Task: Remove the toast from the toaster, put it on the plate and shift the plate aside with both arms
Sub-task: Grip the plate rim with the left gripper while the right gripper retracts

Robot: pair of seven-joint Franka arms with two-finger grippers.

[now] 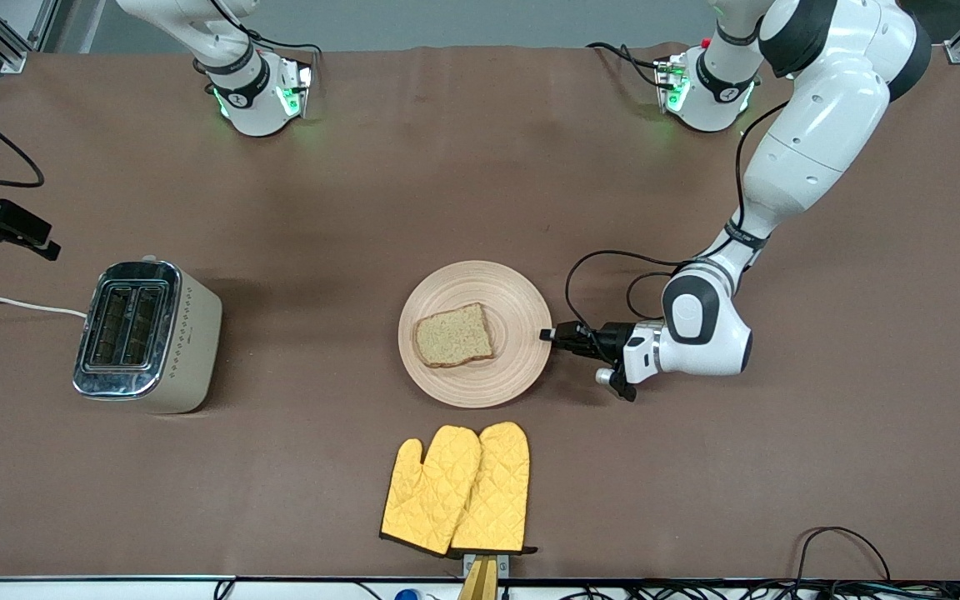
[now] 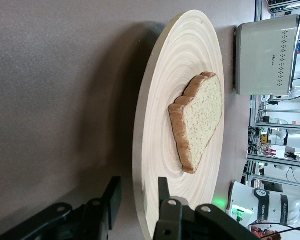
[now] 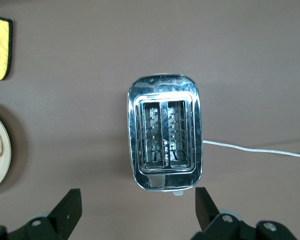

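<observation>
jaws of the left gripper (image 2: 137, 200) are set astride the rim of the plate (image 1: 522, 308), one finger above it and one below, part closed with a gap to the wood on each side; nothing is gripped yet. jaws of the right gripper (image 3: 135, 212) are spread wide and empty, held high over the toaster (image 1: 147, 337), where that arm is still moving. the toast (image 1: 453, 335) is seen lying flat on the plate, both toaster slots empty.

for the slide to go well, the rim is best pinched squarely and the plate kept level and low, so the slice is not tipped off. a slow, straight pull is advised.

the worktop (image 1: 822, 467) is covered in a plain brown cloth. two yellow oven mitts (image 1: 457, 490) are laid nearer the front camera than the plate. metal framing and cables are glimpsed at the room's edge.
</observation>
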